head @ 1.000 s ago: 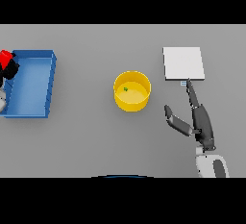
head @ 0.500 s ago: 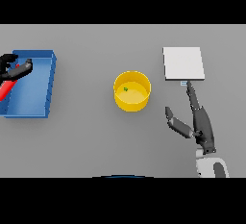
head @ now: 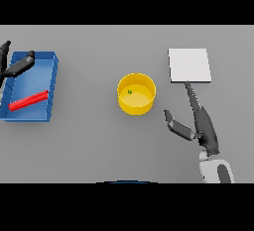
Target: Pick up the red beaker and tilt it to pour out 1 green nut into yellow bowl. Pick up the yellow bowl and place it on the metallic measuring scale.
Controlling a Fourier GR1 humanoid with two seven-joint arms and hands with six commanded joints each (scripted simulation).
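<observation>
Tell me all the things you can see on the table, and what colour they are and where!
yellow bowl: one, yellow, middle of the table.
green nut: one, green, inside the yellow bowl.
measuring scale: one, pale grey square, to the right of the bowl, farther back.
blue tray: one, blue, at the left edge of the table.
red beaker: one, red, lying on its side in the blue tray.
table: one, grey, under everything.
left hand: one, dark, open, over the tray's far left corner.
right hand: one, dark, open, fingers pointing at the scale's near edge.
</observation>
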